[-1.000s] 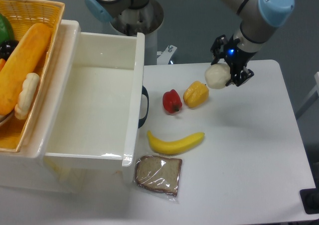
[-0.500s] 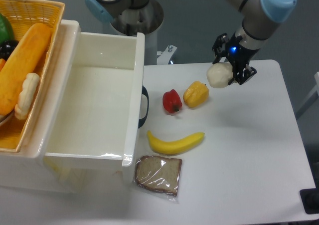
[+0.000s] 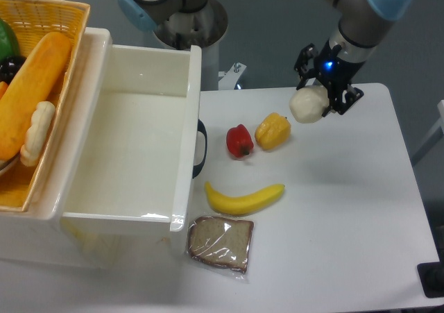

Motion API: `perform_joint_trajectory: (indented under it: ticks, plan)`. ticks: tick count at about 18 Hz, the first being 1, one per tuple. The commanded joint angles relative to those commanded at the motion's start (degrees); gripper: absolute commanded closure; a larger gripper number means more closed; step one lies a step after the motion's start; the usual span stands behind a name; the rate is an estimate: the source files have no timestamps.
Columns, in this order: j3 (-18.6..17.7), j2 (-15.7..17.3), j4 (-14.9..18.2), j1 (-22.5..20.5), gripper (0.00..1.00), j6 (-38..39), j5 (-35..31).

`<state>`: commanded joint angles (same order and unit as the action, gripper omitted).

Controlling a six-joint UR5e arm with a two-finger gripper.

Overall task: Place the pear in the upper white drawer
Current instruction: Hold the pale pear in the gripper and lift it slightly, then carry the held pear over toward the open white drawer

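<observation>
Cream-white, the pear hangs at upper right of the frame, pinched in the gripper clear above the table, presumably for carrying left to the open upper white drawer.

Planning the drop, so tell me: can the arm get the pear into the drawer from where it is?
Probably yes. The gripper holds the pear above the table, the drawer is open and looks empty, and the peppers sit low beneath the path.
</observation>
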<state>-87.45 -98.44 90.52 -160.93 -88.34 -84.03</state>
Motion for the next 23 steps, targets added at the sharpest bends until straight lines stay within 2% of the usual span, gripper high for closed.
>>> perform_joint_trajectory:
  ticks: [7, 10, 15, 18, 23]
  plan:
    - [0.44, 6.76, 1.15, 1.23, 0.62, 17.22, 10.36]
    - [0.09, 8.52, 1.06, 3.86, 0.62, 22.41, 11.07]
    - [-0.09, 9.06, 0.53, 8.61, 0.59, 32.96, 14.5]
    - [-0.09, 9.84, 0.62, 10.1, 0.59, 34.64, 17.4]
    - [-0.35, 10.81, 0.53, 15.2, 0.58, 37.89, 17.58]
